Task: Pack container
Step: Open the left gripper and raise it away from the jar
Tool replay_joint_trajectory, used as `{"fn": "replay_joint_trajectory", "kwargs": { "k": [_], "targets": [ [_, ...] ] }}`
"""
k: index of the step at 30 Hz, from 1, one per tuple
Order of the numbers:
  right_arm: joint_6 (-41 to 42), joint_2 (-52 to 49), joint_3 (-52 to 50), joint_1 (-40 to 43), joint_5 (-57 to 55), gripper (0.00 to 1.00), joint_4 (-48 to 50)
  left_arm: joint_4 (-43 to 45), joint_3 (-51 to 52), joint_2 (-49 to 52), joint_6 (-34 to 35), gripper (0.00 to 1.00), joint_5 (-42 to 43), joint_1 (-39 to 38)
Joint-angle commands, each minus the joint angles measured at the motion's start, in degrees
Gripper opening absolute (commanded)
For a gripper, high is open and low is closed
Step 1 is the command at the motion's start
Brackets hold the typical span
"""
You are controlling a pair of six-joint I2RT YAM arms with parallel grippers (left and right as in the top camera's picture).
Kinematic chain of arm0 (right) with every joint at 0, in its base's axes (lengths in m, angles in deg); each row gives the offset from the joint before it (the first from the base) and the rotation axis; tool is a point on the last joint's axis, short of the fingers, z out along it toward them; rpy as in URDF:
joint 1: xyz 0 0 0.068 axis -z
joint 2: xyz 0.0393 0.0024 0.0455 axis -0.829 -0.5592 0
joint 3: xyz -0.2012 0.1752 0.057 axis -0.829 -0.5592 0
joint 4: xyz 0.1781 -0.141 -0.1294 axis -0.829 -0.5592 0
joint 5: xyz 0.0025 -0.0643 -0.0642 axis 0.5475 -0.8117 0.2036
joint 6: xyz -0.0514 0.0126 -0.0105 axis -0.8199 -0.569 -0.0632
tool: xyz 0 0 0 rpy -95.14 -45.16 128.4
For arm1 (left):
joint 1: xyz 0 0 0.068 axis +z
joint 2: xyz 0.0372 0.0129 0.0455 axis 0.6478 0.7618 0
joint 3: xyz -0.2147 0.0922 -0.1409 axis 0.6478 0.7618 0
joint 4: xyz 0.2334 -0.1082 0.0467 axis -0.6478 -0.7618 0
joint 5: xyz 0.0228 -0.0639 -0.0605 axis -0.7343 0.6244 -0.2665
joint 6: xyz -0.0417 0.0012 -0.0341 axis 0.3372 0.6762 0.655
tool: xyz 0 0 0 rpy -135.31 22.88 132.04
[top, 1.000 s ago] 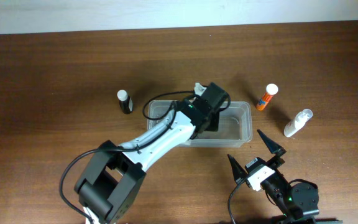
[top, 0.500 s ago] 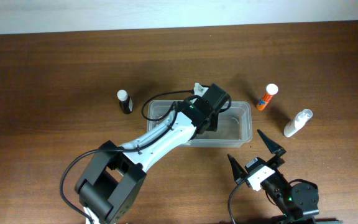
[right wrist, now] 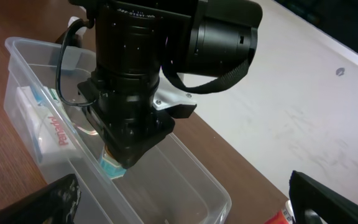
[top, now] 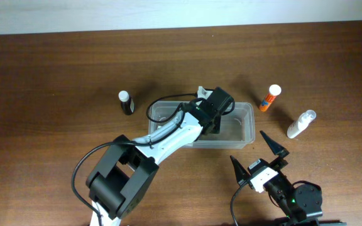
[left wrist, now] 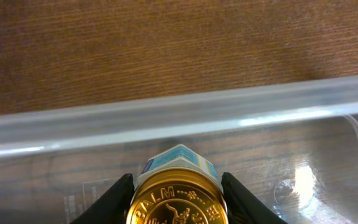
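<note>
lowering into the container at mid-table, the left gripper stays pinched on 1 gold-capped jar while its elbow has swung inward; release looks close. the right gripper waits spread wide, holding nothing.

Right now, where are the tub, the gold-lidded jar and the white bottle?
Tub (top: 244, 126), overhead view, bare right end.
Gold-lidded jar (left wrist: 177, 200), left wrist view, its lid.
White bottle (top: 300, 124), overhead view, its body.

A brown wooden table meets a white wall.
</note>
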Motion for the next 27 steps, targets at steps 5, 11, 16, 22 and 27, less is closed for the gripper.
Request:
{"fn": "replay_joint_trajectory", "kwargs": {
  "k": [5,11,16,22,27],
  "targets": [
    [0.4,0.5,-0.3,0.4,-0.3,0.98,-0.3,0.0,-0.4,1.0,-1.3,0.6,-1.1,0.2],
    [0.4,0.5,-0.3,0.4,-0.3,0.98,-0.3,0.0,-0.5,0.9,-1.6,0.67,-1.5,0.2],
    [0.4,0.5,-0.3,0.4,-0.3,0.98,-0.3,-3.7,-4.7,0.9,-3.6,0.68,-1.5,0.2],
    [0.4,0.5,-0.3,0.4,-0.3,0.98,-0.3,-16.7,-18.7,0.9,-6.1,0.69,-1.6,0.2],
    [0.4,0.5,-0.3,0.4,-0.3,0.98,-0.3,-28.1,-30.1,0.9,-6.0,0.7,-4.2,1.4]
  ]
}}
